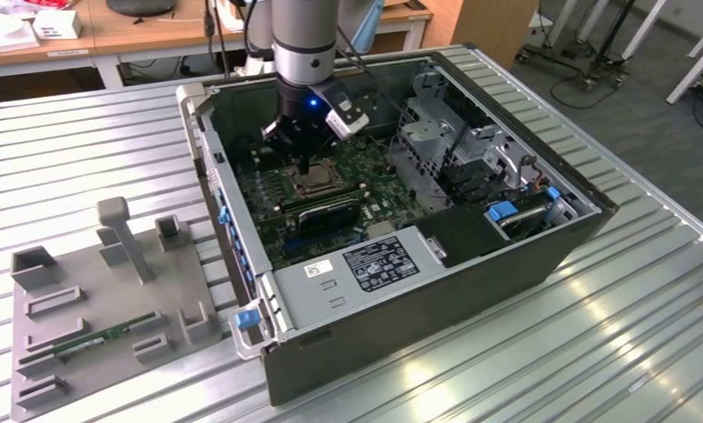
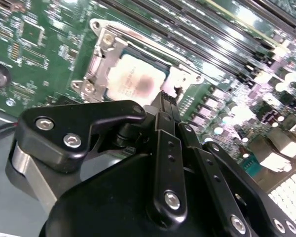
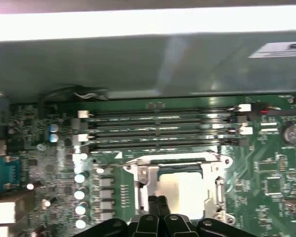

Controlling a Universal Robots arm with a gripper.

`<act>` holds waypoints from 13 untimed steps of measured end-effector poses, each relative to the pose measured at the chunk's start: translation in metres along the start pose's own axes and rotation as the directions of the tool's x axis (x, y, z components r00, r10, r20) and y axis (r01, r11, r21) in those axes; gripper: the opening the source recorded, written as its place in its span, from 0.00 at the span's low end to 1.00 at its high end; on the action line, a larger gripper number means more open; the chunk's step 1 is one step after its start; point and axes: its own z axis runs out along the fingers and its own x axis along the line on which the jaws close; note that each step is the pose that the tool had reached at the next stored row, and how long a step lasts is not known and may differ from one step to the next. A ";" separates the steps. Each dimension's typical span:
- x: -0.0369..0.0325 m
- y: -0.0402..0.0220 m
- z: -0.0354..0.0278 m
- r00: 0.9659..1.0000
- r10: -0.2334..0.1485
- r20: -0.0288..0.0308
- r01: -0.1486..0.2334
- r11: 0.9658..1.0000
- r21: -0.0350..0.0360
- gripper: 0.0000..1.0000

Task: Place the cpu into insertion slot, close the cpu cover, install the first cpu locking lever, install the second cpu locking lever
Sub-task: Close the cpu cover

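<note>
CPU (image 2: 135, 83) sits in insertion slot (image 1: 310, 181) under lowered cpu cover (image 2: 101, 59), gripper (image 2: 166, 97) clenched empty at its edge, apparently for pressing.

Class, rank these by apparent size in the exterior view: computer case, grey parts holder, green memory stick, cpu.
1. computer case
2. grey parts holder
3. green memory stick and cpu: unranked; the stick looks longer, the cpu wider.
</note>
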 end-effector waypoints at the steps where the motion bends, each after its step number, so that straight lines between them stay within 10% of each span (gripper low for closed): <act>1: -0.0028 0.0002 0.0001 1.000 0.000 0.000 0.000 1.000 0.000 0.11; 13: -0.0224 0.0013 0.0005 1.000 0.000 0.000 0.000 1.000 0.000 0.11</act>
